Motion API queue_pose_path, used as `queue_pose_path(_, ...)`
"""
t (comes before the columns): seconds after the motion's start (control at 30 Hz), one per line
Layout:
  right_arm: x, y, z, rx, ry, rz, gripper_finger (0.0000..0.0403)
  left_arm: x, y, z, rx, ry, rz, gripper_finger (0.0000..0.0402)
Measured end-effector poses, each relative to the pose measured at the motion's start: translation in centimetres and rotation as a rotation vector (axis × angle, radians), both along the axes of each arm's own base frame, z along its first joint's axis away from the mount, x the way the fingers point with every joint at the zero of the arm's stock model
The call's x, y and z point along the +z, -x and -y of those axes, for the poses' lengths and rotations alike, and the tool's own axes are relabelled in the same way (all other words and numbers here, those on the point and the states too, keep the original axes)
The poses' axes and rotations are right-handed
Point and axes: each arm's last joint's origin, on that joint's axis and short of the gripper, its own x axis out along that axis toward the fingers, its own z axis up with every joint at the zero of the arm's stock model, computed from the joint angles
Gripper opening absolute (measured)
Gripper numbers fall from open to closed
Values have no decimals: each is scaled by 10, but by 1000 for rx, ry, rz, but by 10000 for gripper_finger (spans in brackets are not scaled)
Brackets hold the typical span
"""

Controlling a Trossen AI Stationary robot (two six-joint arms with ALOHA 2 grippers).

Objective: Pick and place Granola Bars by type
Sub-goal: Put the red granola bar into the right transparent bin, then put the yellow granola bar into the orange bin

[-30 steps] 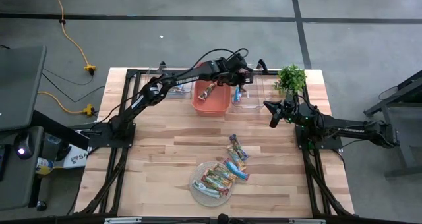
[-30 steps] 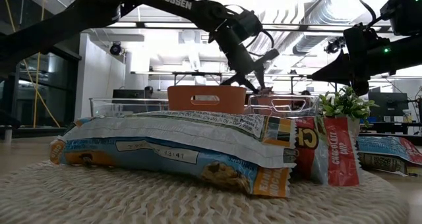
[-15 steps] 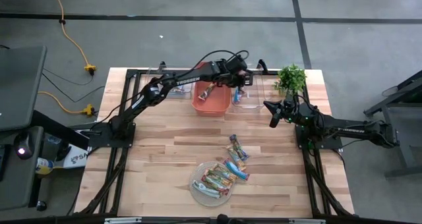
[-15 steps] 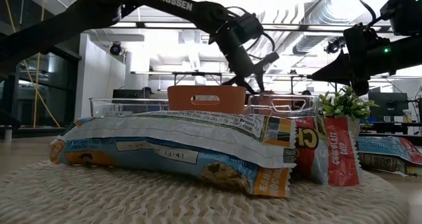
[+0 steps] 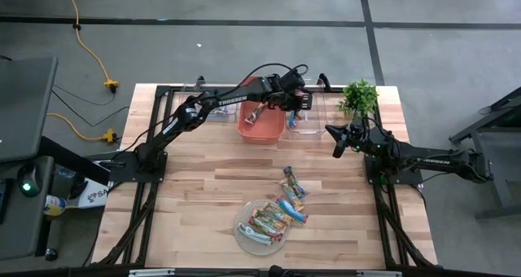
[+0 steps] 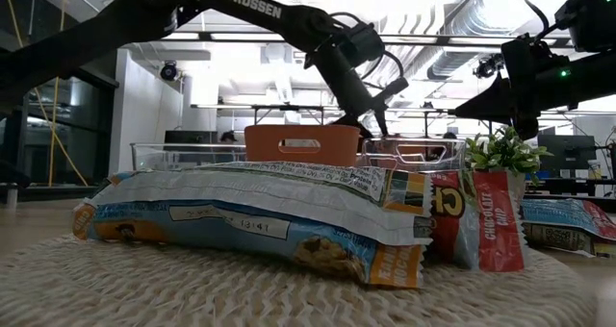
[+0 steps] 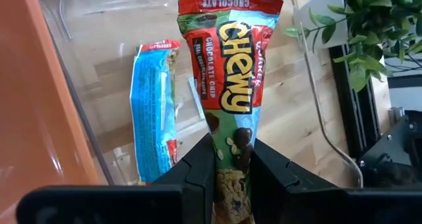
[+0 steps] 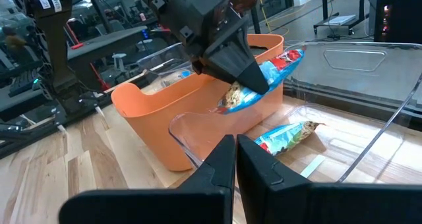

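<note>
Above the clear bin (image 7: 119, 66), a red bar (image 7: 231, 72) is held in the left gripper's (image 7: 231, 159) closed jaws beside a blue bar (image 7: 153, 112) lying inside; release is likely next, while the right gripper (image 8: 236, 159) waits shut nearby.

we see the chewy bar's (image 7: 232, 112) lower end hidden between the left gripper's (image 7: 232, 178) fingers; bars on the rope mat (image 5: 259, 228) look large enough in the low view to sort by kind.
</note>
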Motion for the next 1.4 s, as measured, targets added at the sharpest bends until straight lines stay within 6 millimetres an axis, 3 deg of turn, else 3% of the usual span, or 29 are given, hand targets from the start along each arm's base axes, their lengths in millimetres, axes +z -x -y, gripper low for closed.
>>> queue_pose_path(0.37,0,0,0,0,0,0,0,0,0,0,-36,-21,-6,74)
queue_pose_path(0.7,0,0,0,0,0,0,0,4,-4,-2,-37,-46,53,186)
queue_pose_path(0.87,0,0,0,0,0,0,0,6,-6,-3,-34,-57,83,206)
queue_pose_path(1.1,0,0,0,0,0,0,0,7,-6,-3,-32,-55,87,195)
queue_pose_path(1.4,0,0,0,0,0,0,0,12,-9,-6,-95,-18,174,85)
